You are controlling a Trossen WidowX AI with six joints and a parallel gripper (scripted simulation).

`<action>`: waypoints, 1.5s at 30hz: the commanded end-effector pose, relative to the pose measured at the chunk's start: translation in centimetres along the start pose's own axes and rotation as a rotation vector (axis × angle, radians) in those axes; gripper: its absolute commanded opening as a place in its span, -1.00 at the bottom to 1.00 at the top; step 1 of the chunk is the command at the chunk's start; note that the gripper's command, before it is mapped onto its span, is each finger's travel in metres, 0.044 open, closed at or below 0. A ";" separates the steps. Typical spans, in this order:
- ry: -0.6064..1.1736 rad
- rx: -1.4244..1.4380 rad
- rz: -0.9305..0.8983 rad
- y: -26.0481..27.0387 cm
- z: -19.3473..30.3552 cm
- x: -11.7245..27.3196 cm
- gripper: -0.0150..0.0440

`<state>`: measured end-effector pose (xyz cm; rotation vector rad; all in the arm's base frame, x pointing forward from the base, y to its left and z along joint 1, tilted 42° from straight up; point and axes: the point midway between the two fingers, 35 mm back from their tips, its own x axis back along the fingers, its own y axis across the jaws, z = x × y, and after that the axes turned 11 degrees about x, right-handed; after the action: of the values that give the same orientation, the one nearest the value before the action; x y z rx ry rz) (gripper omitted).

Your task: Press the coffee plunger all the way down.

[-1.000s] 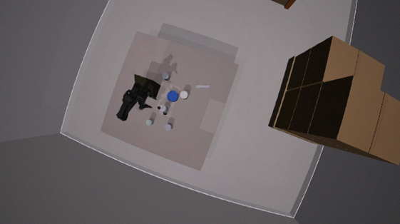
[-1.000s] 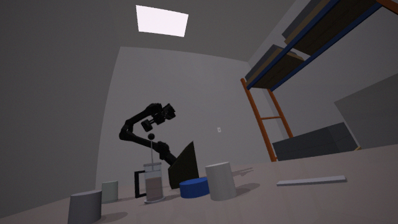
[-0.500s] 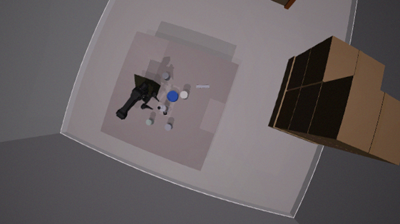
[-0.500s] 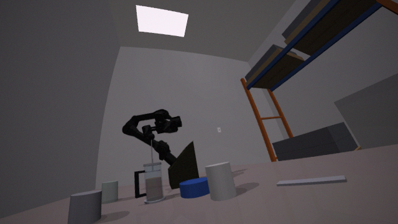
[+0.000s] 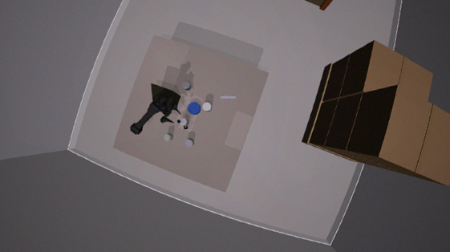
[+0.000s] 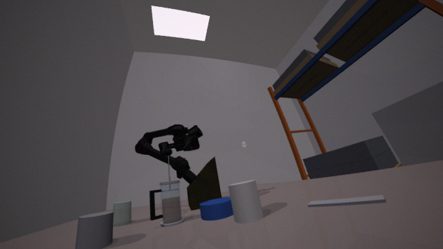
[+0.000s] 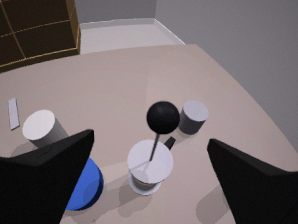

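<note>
Plunger knob (image 7: 162,117) not pressed yet, rod fully raised above coffee press (image 7: 150,165). Gripper (image 7: 149,183) poised overhead, fingers spread wide, nothing held. Whole push plus release left, so basically just lined up.

On the worktop (image 6: 311,225) we see the glass coffee press (image 6: 170,204) standing upright with its black handle to the left and its thin plunger rod (image 6: 168,167) rising straight up to the black arm (image 6: 152,145), whose tool (image 6: 165,149) sits at the rod's top with its fingers spread wide. Just right of the press lie a low blue cylinder (image 6: 216,209) and a taller white cylinder (image 6: 245,201), nearly touching. A pale green cup (image 6: 122,213) and a grey cylinder (image 6: 95,230) stand to the left, and a flat grey bar (image 6: 347,201) lies well apart on the right.
</note>
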<state>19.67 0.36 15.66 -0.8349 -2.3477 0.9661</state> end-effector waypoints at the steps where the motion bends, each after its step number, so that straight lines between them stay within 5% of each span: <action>1: 0.005 -0.005 0.004 0.1 0.1 -0.5 1.00; 32: -0.022 -0.010 0.061 -1.1 -1.2 -2.7 1.00; 45: -0.022 -0.010 0.061 -1.1 -1.2 -2.7 -0.09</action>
<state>21.99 -1.46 16.66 -0.9020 -2.3618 0.9902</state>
